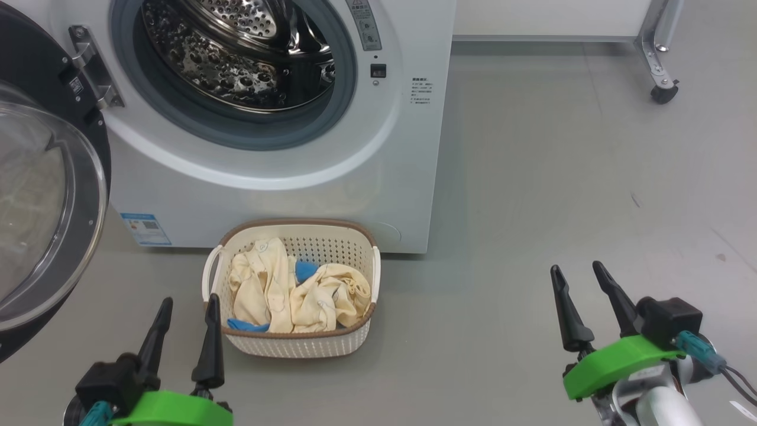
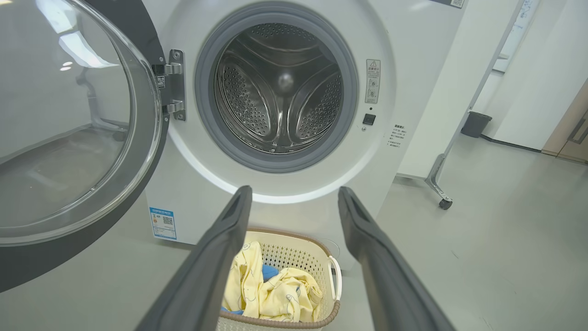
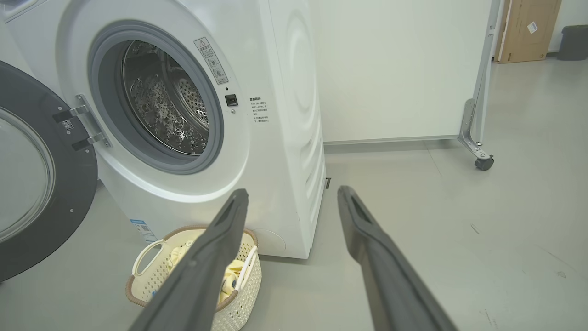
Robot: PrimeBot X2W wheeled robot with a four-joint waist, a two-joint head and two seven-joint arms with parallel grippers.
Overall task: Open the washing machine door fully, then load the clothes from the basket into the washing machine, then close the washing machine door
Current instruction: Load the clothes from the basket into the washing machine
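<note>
- The left claw (image 1: 191, 299) hangs empty with its fingers spread wide, just left of the basket (image 1: 298, 345).
- The right claw (image 1: 575, 266) is likewise spread and empty, well to the basket's right.
- The clothes (image 1: 278, 290) lie in the basket, which sits on the floor (image 1: 532, 177) before the washing machine (image 1: 266, 195).
- The washing machine door (image 1: 53, 195) stands swung open on the left.
</note>
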